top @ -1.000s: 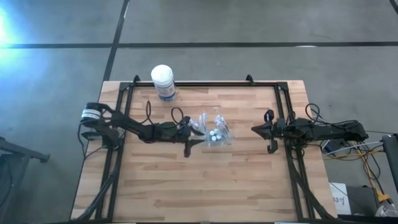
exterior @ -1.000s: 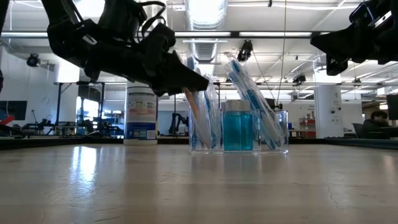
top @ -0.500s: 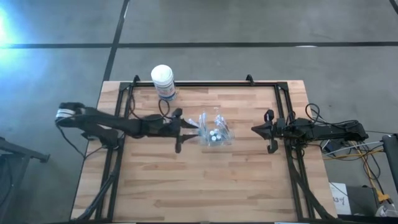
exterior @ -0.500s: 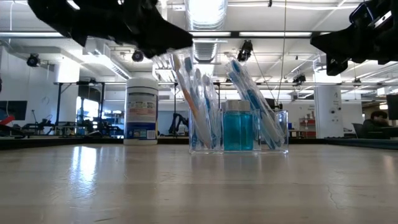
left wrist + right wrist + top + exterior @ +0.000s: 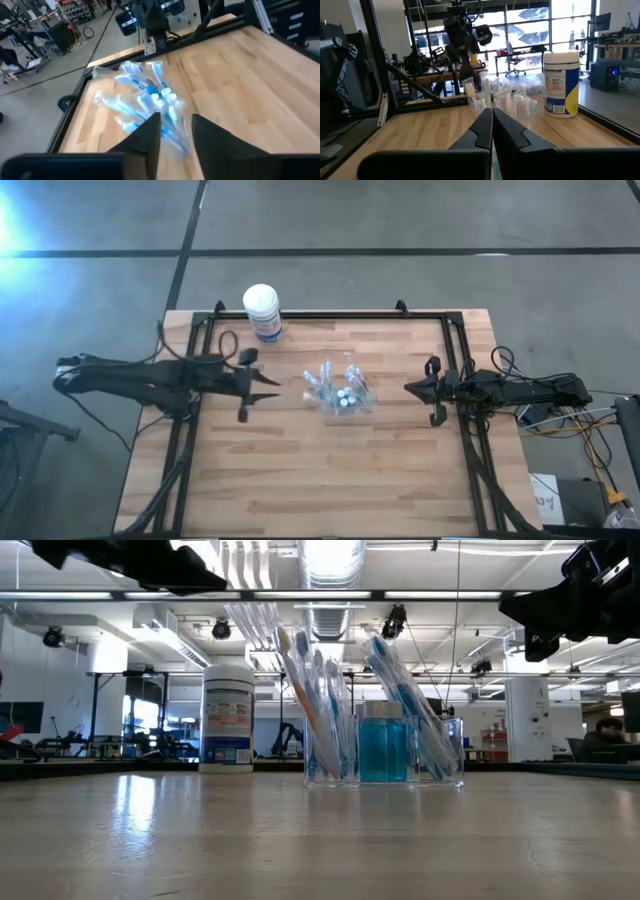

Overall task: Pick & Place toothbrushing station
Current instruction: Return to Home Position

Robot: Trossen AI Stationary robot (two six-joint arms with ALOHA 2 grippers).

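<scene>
Drawn back since the earlier frame, the left gripper (image 5: 268, 383) is now held well clear at 9 o'clock of the toothbrushing station (image 5: 340, 391), its fingers parted by a modest gap with nothing carried. Near the middle of the table (image 5: 330, 480) the station is stood upright and filled with toothbrushes (image 5: 320, 710), and the right gripper (image 5: 412, 389) is parked at its 3 o'clock, fingers pressed together. The return to rest is judged to be in hand, and only further retraction of the left arm is called for.

centre: holder (image 5: 338, 392), brushes (image 5: 320, 700) sticking up
back left: tub (image 5: 262, 312)
front half: bare table (image 5: 330, 480)
holder flanks: open both sides
</scene>
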